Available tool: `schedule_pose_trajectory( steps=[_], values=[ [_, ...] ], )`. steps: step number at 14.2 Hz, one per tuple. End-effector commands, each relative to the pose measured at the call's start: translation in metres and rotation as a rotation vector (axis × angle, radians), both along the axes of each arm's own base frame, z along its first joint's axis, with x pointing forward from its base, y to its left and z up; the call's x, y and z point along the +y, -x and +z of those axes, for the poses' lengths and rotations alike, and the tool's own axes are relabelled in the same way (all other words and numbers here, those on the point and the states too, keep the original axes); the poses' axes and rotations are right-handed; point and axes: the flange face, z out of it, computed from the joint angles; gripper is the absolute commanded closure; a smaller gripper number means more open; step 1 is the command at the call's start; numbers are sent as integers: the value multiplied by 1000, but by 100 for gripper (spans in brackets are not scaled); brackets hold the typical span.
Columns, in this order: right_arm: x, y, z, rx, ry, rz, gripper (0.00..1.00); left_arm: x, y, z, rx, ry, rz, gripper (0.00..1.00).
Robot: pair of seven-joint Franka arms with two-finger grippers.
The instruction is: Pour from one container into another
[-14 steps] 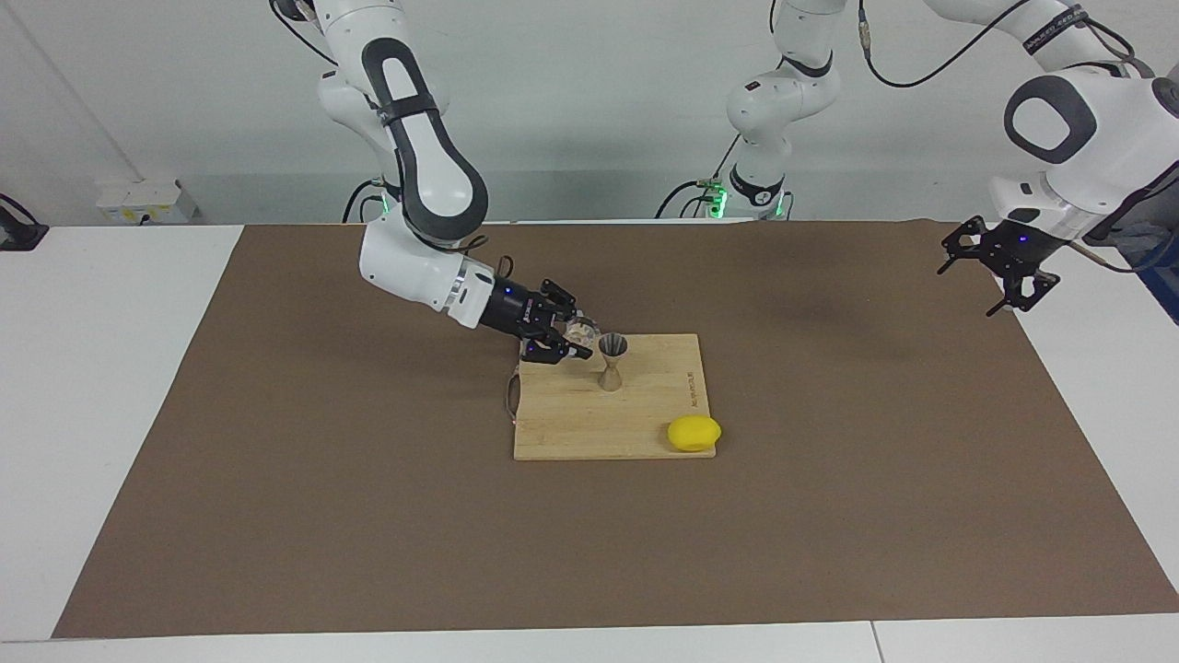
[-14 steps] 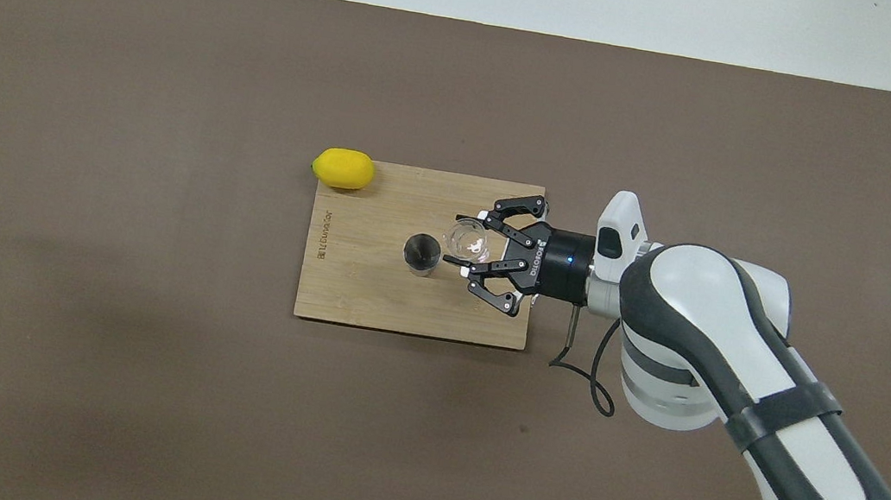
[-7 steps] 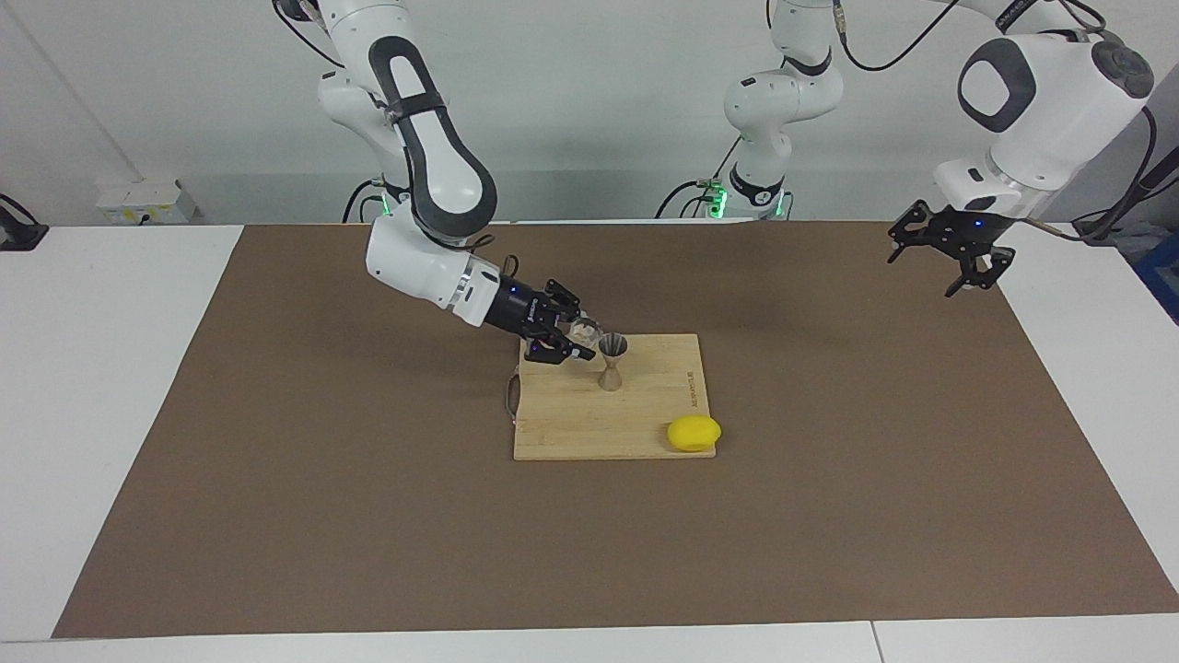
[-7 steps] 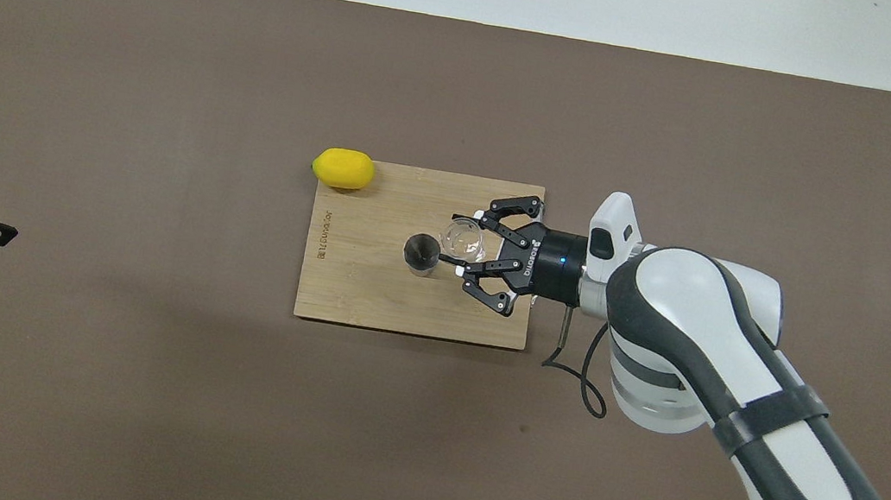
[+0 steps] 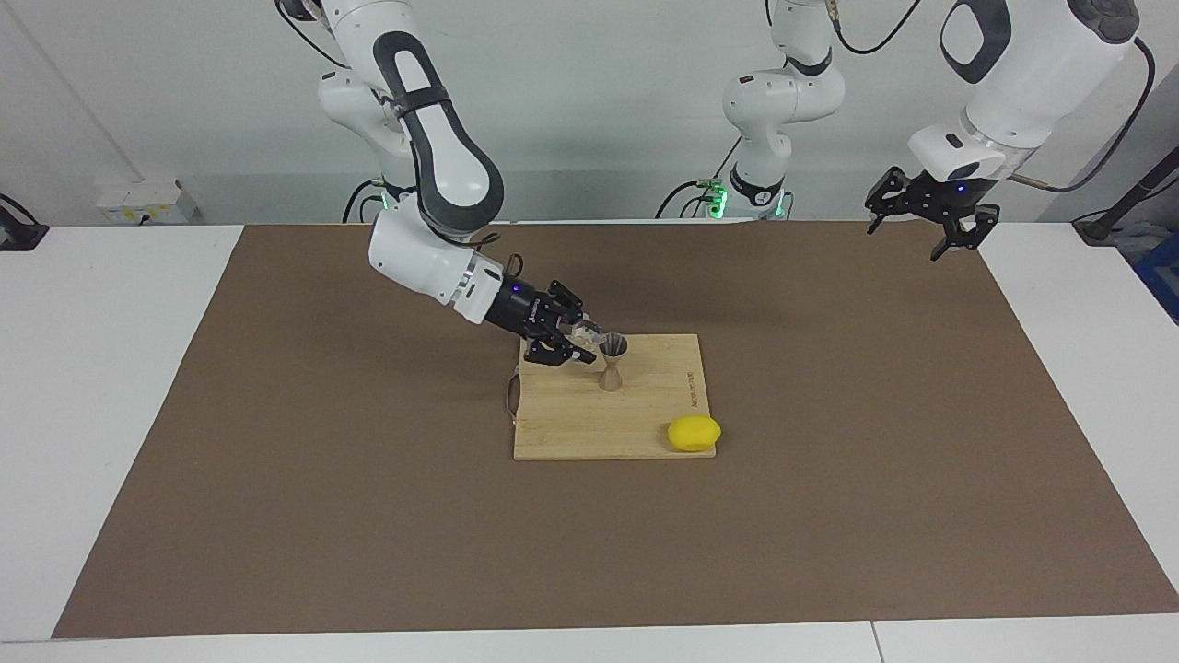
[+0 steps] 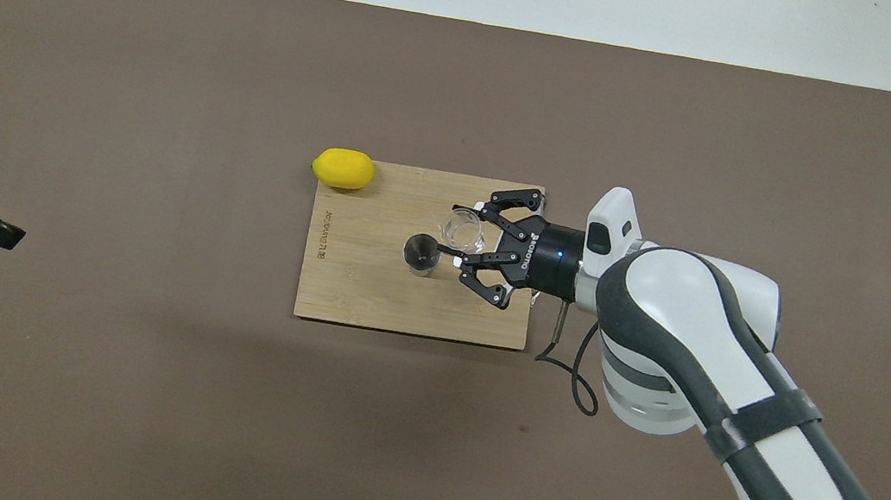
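Right pincer point(image 5: 573, 342) clamped on the clear glass cup point(image 6: 464, 231), raised over the bamboo cutting board point(image 5: 589, 419) and tipped toward the steel jigger point(image 5: 612, 361), cup rim just beside the jigger's mouth. Jigger upright on the board, near the board's middle. Yellow lemon point(image 5: 694, 434) at the board's corner farther from the robots, toward the left arm's end. Left pincer point(image 5: 930, 210) up in the air over the brown mat's edge at its own end of the table point(image 5: 101, 368), fingers spread, holding nothing.
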Motion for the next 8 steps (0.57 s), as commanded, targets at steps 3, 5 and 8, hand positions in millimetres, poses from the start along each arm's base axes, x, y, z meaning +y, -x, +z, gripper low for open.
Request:
schedule_pose_trajectory(
  steps=[3,5,8],
  values=[
    [9,5,10,10,6,-26,100,17,6,0,31,-23,72,0],
    [10,6,11,14,16,-29,100,12,3,3,11,-26,94,0],
    [8,5,13,13,35,-35,100,40,7,1,33,-36,242,0]
  ],
)
